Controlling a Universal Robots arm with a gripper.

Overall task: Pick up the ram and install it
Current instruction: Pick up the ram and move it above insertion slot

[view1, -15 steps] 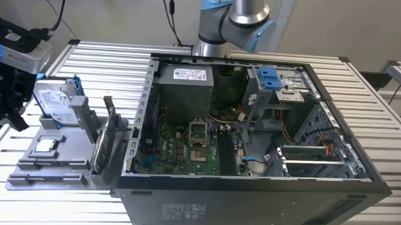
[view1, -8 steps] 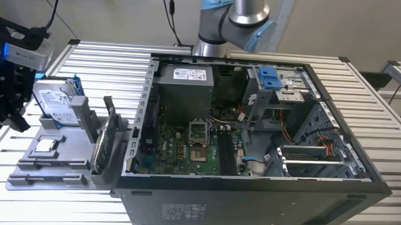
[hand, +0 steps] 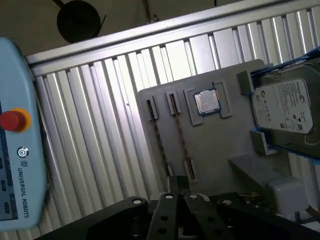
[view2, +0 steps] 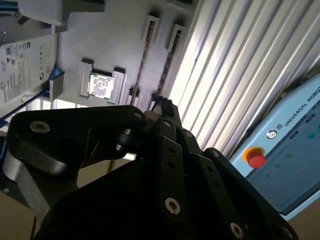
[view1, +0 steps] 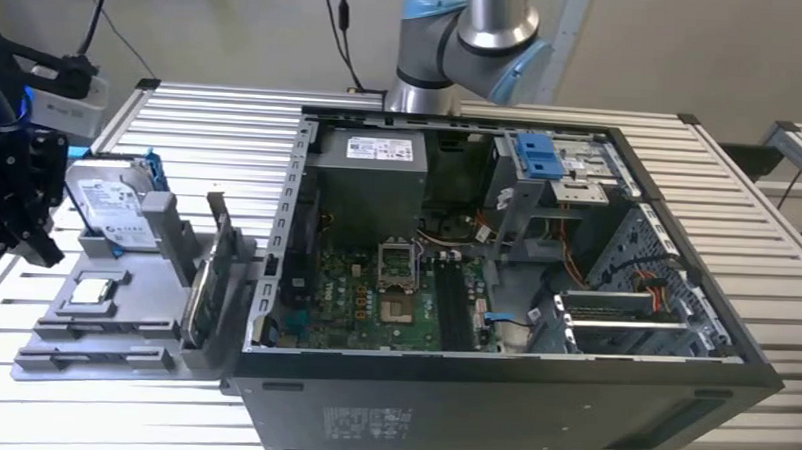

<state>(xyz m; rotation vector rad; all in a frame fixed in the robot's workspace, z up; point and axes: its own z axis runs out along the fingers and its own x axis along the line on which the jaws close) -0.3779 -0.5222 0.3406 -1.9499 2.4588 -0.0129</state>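
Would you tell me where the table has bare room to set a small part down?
Bare slats lie between the gray tray and the table's far edge, and at the exterior view's right of the computer case. The tray itself is crowded: hard drive, chip, upright card.

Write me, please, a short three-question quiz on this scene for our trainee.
1. True or false: the hard drive lies inside the computer case.
2. What sits on the grey holder beside the two ram sticks? A) processor chip B) screwdriver C) fan
3. Fill in: the holder stands at the exterior view's ____ of the case.
Key: 1 false, it rests on the holder; 2 A; 3 left.
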